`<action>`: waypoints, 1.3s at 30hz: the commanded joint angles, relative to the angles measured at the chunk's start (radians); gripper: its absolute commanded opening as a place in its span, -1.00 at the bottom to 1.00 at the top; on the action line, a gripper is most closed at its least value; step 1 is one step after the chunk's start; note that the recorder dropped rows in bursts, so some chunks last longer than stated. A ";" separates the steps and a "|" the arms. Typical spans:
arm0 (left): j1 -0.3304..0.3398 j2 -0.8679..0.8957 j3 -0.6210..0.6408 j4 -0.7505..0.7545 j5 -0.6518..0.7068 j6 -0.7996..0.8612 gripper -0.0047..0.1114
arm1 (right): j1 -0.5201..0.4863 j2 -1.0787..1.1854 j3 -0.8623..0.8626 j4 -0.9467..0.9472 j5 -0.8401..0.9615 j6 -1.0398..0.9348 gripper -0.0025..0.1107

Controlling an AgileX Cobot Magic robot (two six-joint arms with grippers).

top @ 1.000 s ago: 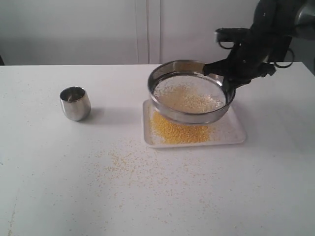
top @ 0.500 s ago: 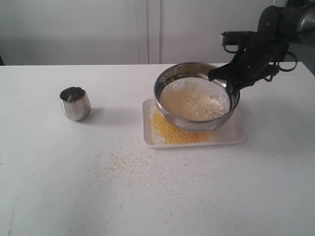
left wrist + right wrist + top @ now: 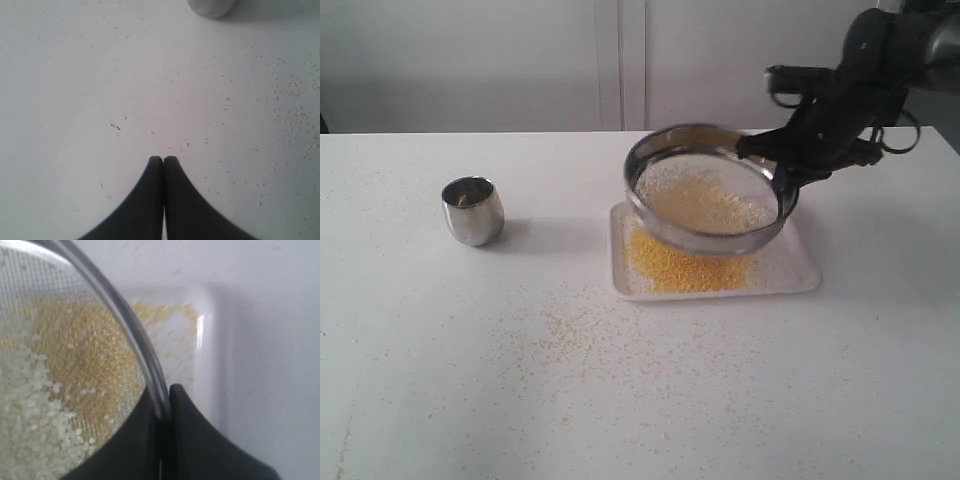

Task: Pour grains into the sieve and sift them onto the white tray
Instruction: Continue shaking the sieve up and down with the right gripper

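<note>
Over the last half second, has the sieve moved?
Yes. The sieve shifted slightly left over the white tray, toward the steel cup, which has stayed put.

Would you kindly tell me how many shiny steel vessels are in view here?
2. The small steel cup stands alone on the left of the table. The sieve is held above the white tray, its rim pinched by the right gripper. None appears hidden.

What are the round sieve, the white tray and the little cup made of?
The sieve looks like shiny steel: mirror-bright ring, fine wire mesh bottom. The white tray is smooth and glossy, maybe plastic or enamel; I cannot tell. The cup looks like polished steel too, showing reflections.
</note>
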 commanded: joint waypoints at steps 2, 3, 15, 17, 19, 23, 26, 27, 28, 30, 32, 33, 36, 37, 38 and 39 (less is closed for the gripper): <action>0.001 -0.007 0.007 -0.004 0.006 -0.004 -0.92 | 0.019 -0.036 -0.001 0.166 0.097 -0.559 -0.96; 0.001 -0.007 0.007 -0.004 0.006 -0.004 -0.92 | -0.011 -0.036 -0.001 0.006 0.011 -0.159 -0.96; 0.001 -0.007 0.007 -0.004 0.006 -0.004 -0.92 | 0.000 -0.027 0.007 0.154 0.017 -0.219 -0.96; 0.001 -0.007 0.007 -0.004 0.006 -0.004 -0.92 | 0.026 -0.036 0.003 0.229 0.158 -0.670 -0.96; 0.001 -0.007 0.007 -0.004 0.006 -0.004 -0.92 | -0.001 -0.050 0.003 -0.126 -0.020 -0.016 -0.96; 0.001 -0.007 0.007 -0.004 0.006 -0.004 -0.92 | 0.048 -0.043 0.006 0.052 0.028 -0.197 -0.96; 0.001 -0.007 0.007 -0.004 0.006 -0.004 -0.92 | 0.045 -0.047 0.004 -0.195 0.029 -0.086 -0.96; 0.001 -0.007 0.007 -0.004 0.006 -0.004 -0.92 | 0.028 -0.047 0.004 -0.283 0.011 0.156 -0.96; 0.001 -0.007 0.007 -0.004 0.006 -0.004 -0.92 | 0.003 -0.047 0.010 -0.279 0.000 0.372 -0.96; 0.001 -0.007 0.007 -0.004 0.006 -0.004 -0.92 | 0.016 -0.042 0.015 -0.072 -0.009 0.041 -0.96; 0.001 -0.007 0.007 -0.004 0.006 -0.004 -0.92 | 0.034 -0.035 0.015 0.179 0.084 -0.416 -0.96; 0.001 -0.007 0.007 -0.004 0.006 -0.004 -0.92 | 0.042 -0.035 0.015 0.242 0.143 -0.625 -0.96; 0.001 -0.007 0.007 -0.004 0.006 -0.004 -0.92 | 0.022 -0.039 0.015 0.086 0.029 -0.348 -0.96; 0.001 -0.007 0.007 -0.004 0.006 -0.004 -0.92 | 0.005 -0.039 0.017 -0.027 -0.016 -0.100 -0.96; 0.001 -0.007 0.007 -0.004 0.006 -0.004 -0.92 | -0.007 -0.039 0.019 -0.104 -0.026 0.144 -0.96; 0.001 -0.007 0.007 -0.004 0.006 -0.004 -0.92 | -0.011 -0.038 0.024 -0.129 -0.026 0.260 -0.96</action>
